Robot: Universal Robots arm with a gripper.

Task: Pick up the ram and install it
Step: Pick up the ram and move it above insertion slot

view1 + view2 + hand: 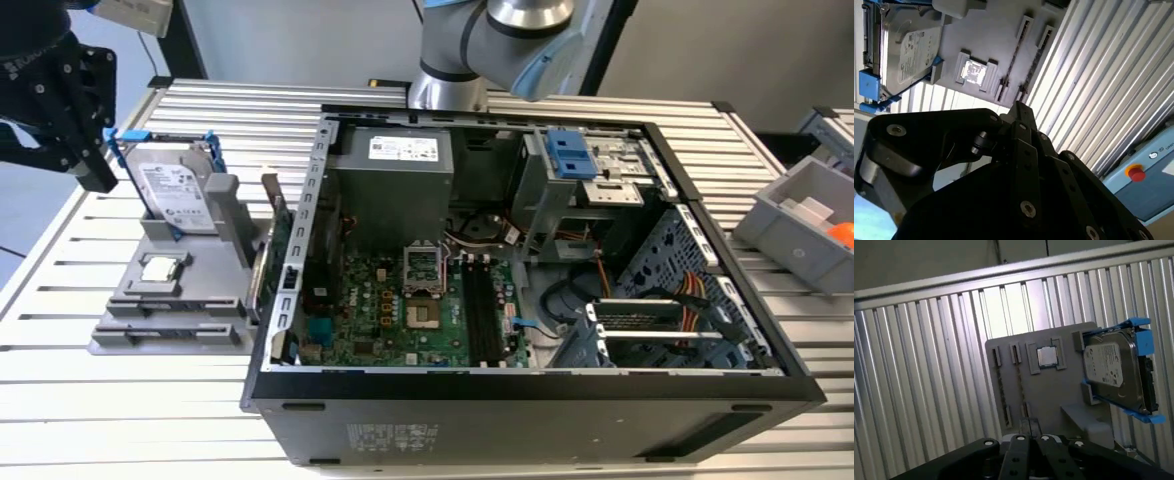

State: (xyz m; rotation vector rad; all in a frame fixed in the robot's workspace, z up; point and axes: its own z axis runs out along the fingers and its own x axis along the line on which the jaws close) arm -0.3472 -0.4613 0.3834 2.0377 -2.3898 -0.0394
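"Two slots on the grey holder [1054, 390], each with a thin dark strip in it. Which way does the ram [1020, 384] [1014, 57] lie?"

"It stands on its long edge in the slot nearer the processor chip [1046, 356], seen edge-on in both wrist views (the strip in the next slot looks just the same, so I cannot tell the two apart). Its long axis follows the slot, level with the desk [134, 420], with one end toward the computer case [534, 385]."

"What else does the holder carry?"

"The hard drive [1114, 370] stands upright in a blue bracket at the end away from the slots. The chip sits flat in a square recess between them. The case is open on top, with the motherboard [387, 300] on its floor and long black memory sockets [483, 300] beside the processor socket. A grey bin [787, 215] at the exterior view's right holds something orange."

"And the jaws?"

"The gripper [94, 175] hangs well above the holder, apart from the ram. The jaws look drawn together with nothing between them."

"Room to move?"

"The holder sits just beside the case's wall, on the exterior view's left. Slatted desk lies on the holder's other sides."
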